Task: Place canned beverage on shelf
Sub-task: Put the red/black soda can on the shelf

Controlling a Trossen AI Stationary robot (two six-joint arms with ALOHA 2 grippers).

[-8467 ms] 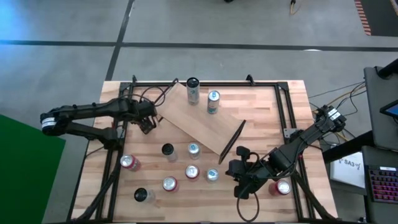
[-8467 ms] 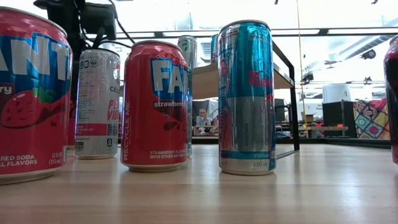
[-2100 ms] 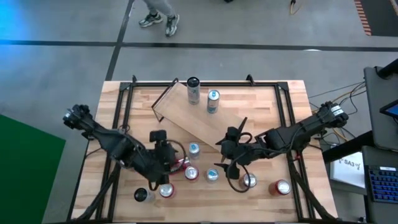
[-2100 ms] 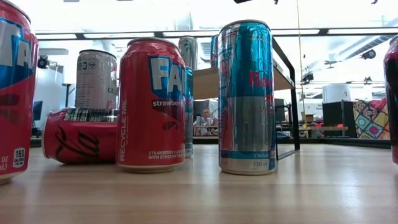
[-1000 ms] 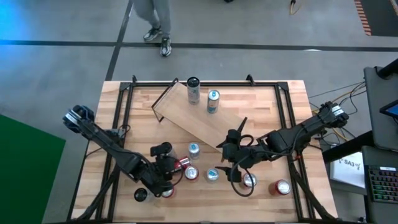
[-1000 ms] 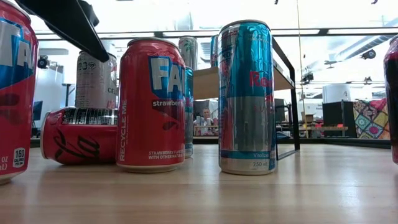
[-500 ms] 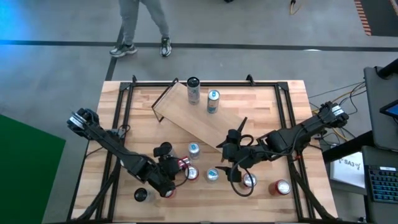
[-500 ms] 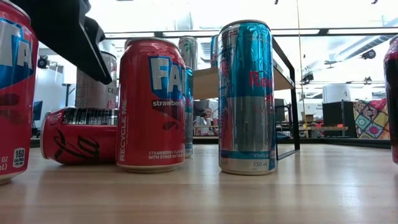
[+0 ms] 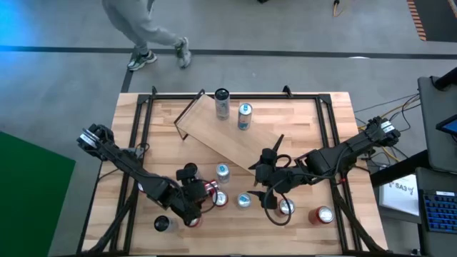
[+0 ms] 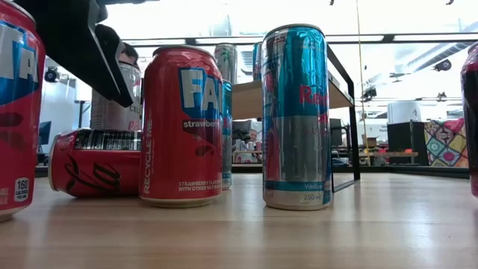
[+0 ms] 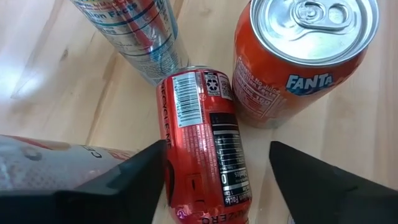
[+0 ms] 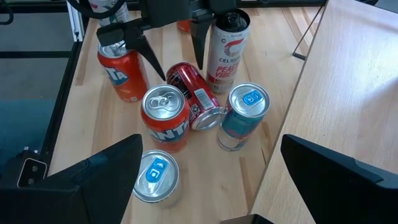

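- Looking past our left gripper [image 11: 214, 165], we find the tipped red can [image 11: 204, 140] lying flat on the tabletop [image 11: 56, 99], directly between its two dark fingers [image 11: 130, 177].
- Our fingers on that gripper stand apart, but narrower than the can's body, one toward each side of it; they hold nothing, and we cannot tell whether either one touches the can.
- The can's long axis runs away from the wrist, roughly in line with the fingers, so a close here would pinch across its round body rather than end to end, in our judgement.
- An upright Fanta can [image 11: 298, 59] stands just beside the fallen one on one side, and a slim striped can [image 11: 134, 37] near its far end; we judge these neighbours leave little room for the fingers to spread.
- From above, our left gripper [image 9: 191, 207] is at the near-left cluster of cans, with the fallen can [image 9: 208, 188] beside it.
- The shelf [image 9: 228, 146] lies diagonally mid-table, away from the left arm's side, already carrying two upright cans [image 9: 244, 116] at its far end.
- Our right gripper [image 9: 265, 187] hovers by the shelf's near end with its fingers spread fully and empty; it is closer to the shelf, but the left one is the one on the fallen can.
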